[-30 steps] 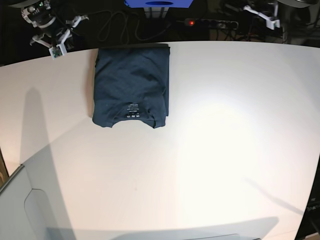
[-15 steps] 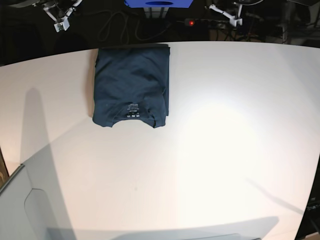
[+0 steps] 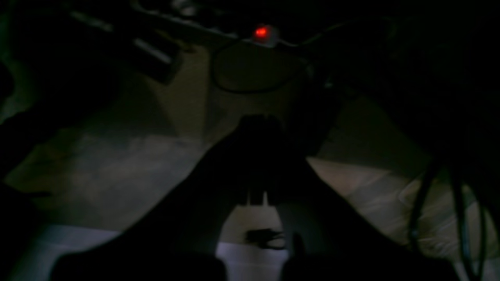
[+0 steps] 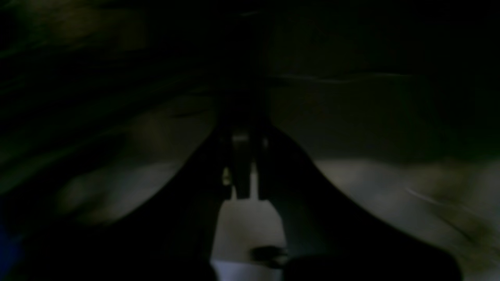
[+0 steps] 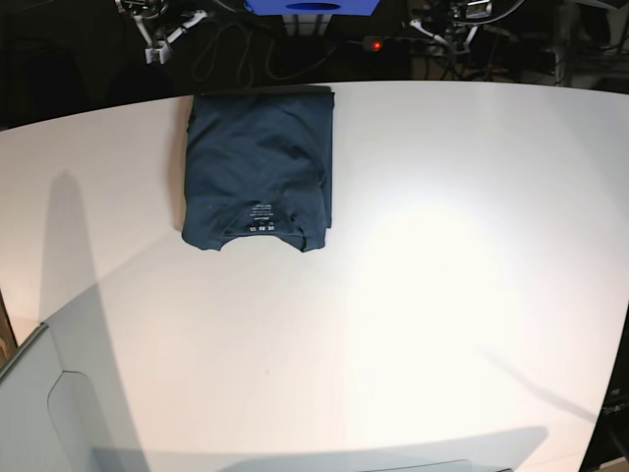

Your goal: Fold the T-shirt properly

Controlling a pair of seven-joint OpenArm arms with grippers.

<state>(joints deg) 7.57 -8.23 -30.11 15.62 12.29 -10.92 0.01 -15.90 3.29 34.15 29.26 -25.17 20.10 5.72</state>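
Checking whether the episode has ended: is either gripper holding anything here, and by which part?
Nothing is held. The folded T-shirt lies alone on the table; both grippers are shut and empty, pulled back beyond the table's far edge.

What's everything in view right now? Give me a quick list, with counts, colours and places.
T-shirt: one, dark navy, folded into a rectangle on the table's far left part, white label text toward the near edge.
Table: one, white, fills most of the base view.
Power strip: one, dark with a red light, on the floor behind the table.
Cables: several, dark, looped behind the far edge.
Blue object: one, at top centre behind the table.
Right hand: one, white, beyond the far edge, shut, empty.
Left hand: one, white, beyond the far edge near the power strip, shut, empty.
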